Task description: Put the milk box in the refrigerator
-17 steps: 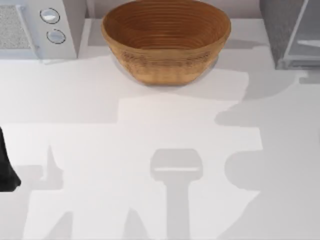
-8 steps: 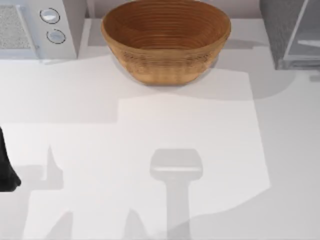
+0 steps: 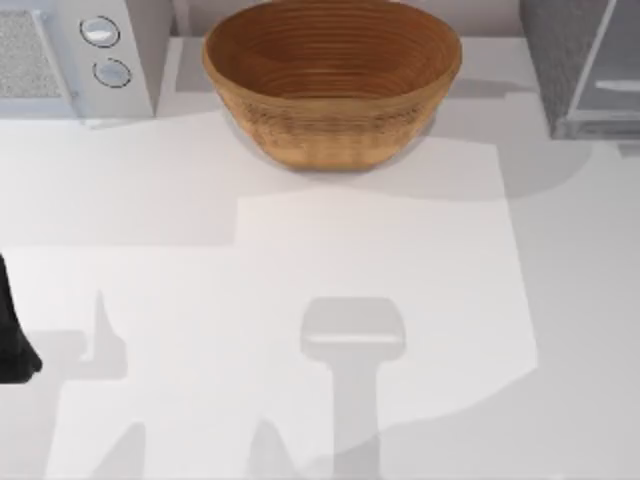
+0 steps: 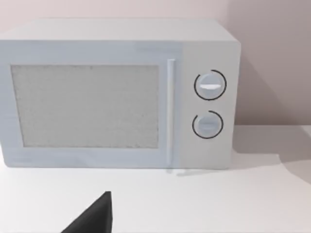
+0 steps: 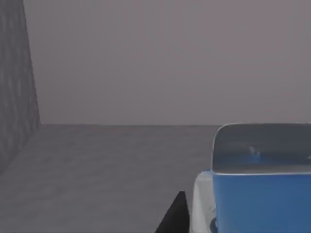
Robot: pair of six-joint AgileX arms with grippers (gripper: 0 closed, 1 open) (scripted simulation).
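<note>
Since the earlier top views the broad shadow at the lower right of the surface (image 3: 300,200) has shifted: a second ago it lay as lobes at about 3 to 4 o'clock, and now its edge runs as one smooth curve towards 5 o'clock. The woven bowl (image 3: 332,80), the white appliance (image 3: 75,55) and the refrigerator (image 3: 580,65) sit where they were.

Counted from above: one bowl at 12 o'clock, one white appliance with two round knobs at 10 to 11 o'clock, one refrigerator at 1 to 2 o'clock, and a dark part of the left arm (image 3: 12,340) at the 9 o'clock edge.

The left wrist view faces the white appliance (image 4: 116,97) front-on, with one dark finger (image 4: 95,218) of the left gripper at the picture's edge; how far those fingers stand apart cannot be told.

In the right wrist view there is one milk box (image 5: 262,179), standing upright inside a grey interior with a speckled grey wall (image 5: 14,82) and a grey floor, its grey top upward and its long axis vertical. A dark finger (image 5: 175,216) of the right gripper lies just beside the box's white lower edge; whether it touches, and how wide those fingers are, cannot be told.
</note>
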